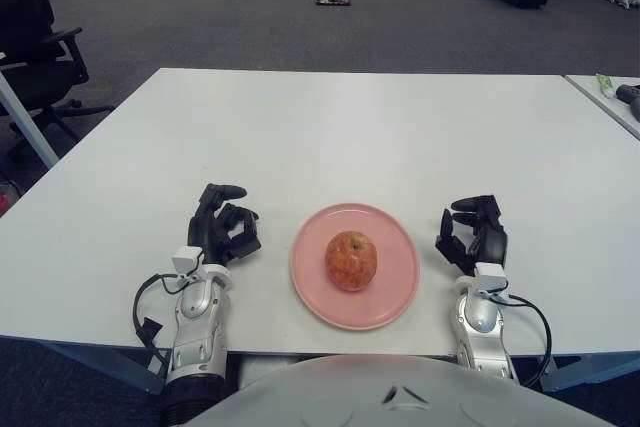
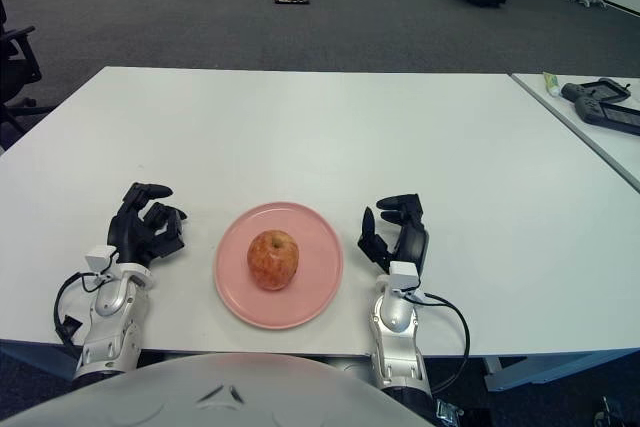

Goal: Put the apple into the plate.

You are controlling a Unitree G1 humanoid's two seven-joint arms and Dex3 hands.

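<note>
The left hand [image 1: 222, 227] is sitting near the front edge of the white table [image 1: 350, 127], just left of the pink plate [image 1: 395, 292], with its fingers loosely curled and holding nothing. The apple [image 1: 351, 260] is standing upright in the middle of the plate, clear of both hands, with bare rim showing all around it. The right hand [image 1: 474, 235] is sitting just right of the plate, fingers relaxed and empty, and the table surface toward the far edge is lying open.

Apple [image 1: 351, 260] sits in the plate [image 1: 398, 293] at the table's [image 1: 350, 137] near edge, left hand [image 1: 222, 228] and right hand [image 1: 474, 234] flanking it.
</note>
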